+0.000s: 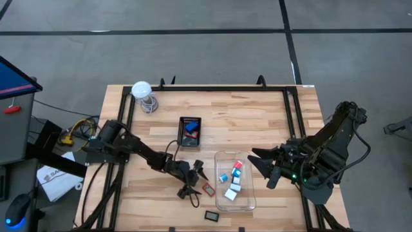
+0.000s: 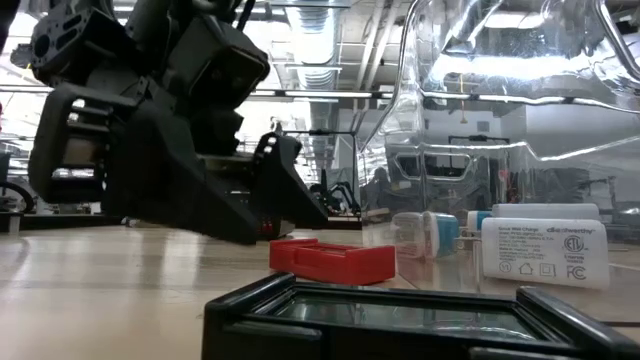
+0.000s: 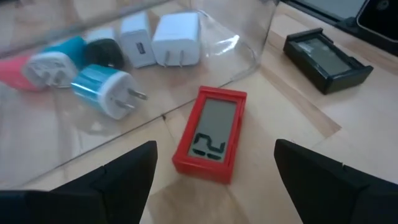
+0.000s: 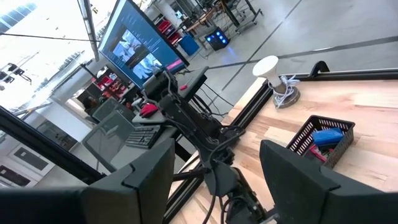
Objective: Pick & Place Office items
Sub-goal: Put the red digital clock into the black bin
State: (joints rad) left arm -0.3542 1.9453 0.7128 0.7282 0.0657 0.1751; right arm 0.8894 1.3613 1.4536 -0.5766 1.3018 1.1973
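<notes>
A flat red rectangle with a grey display (image 3: 210, 134) lies flat on the wood just outside the clear box (image 1: 219, 161). My left gripper (image 3: 216, 149) is open and hovers close over it, one finger on either side, touching nothing; the high view shows the left gripper (image 1: 198, 180) beside the red piece (image 1: 208, 189). A flat black rectangle (image 3: 326, 53) lies nearer the table's near edge (image 1: 212, 216). White cubes (image 3: 177, 37) and cyan-and-red plugs (image 3: 102, 87) sit inside the clear box. My right gripper (image 1: 257, 166) waits open at the box's right side.
A black mesh tray (image 1: 190, 131) holding blue and red pieces stands toward the table's middle. The white ball on a wire coil (image 1: 143, 93) is near the far left corner. In the low view the black rectangle (image 2: 400, 320) sits in front of the red one (image 2: 335, 260).
</notes>
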